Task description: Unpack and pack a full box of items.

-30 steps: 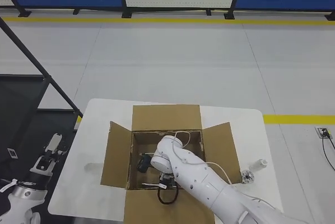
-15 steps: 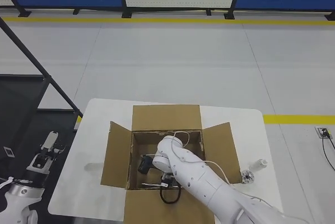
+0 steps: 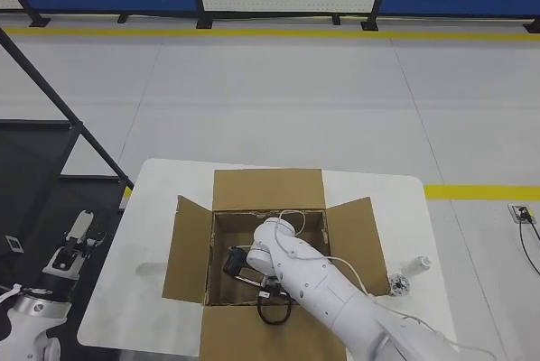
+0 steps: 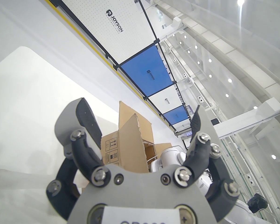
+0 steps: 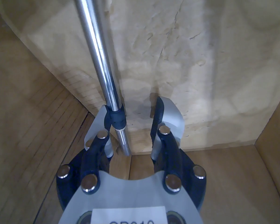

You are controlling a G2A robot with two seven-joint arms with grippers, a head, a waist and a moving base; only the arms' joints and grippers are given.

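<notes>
A white table (image 3: 130, 289) with rounded corners stands on a pale grey, glossy floor (image 3: 279, 90). Beyond the table, a yellow line (image 3: 279, 33) runs along the floor at the foot of a partition wall (image 4: 102, 17) of blue and white perforated panels in black frames. A shorter yellow strip (image 3: 491, 192) lies to the right of the table, with a floor socket (image 3: 521, 214) and black cable near it. Left of the table is a dark mat (image 3: 26, 180) crossed by a slanted black strut (image 3: 53, 99). High above, round ceiling lights (image 4: 240, 1) shine.
</notes>
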